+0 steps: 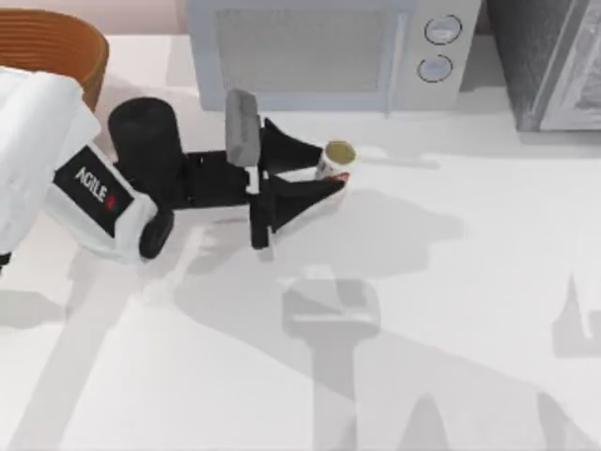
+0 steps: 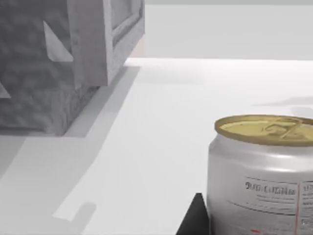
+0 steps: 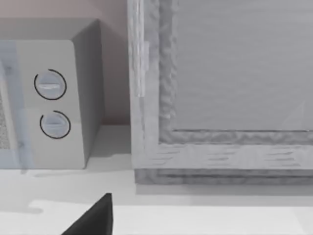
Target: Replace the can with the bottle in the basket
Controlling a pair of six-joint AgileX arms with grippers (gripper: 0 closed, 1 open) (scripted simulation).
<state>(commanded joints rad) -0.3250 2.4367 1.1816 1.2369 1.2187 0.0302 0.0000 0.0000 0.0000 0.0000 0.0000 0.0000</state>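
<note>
In the top view, the left gripper lay stretched across the bench, its jaws closed on the can, one finger on the far side and one on the near side. The can was held upright above the bench, in front of the microwave, well apart from the basket at the far left corner.

In the left wrist view, the can was close, beside one dark fingertip. It looked light, stiff and smooth, so I gripped its wall.

In the right wrist view, a dark fingertip showed before the microwave; whether those jaws were open I cannot tell.
</note>
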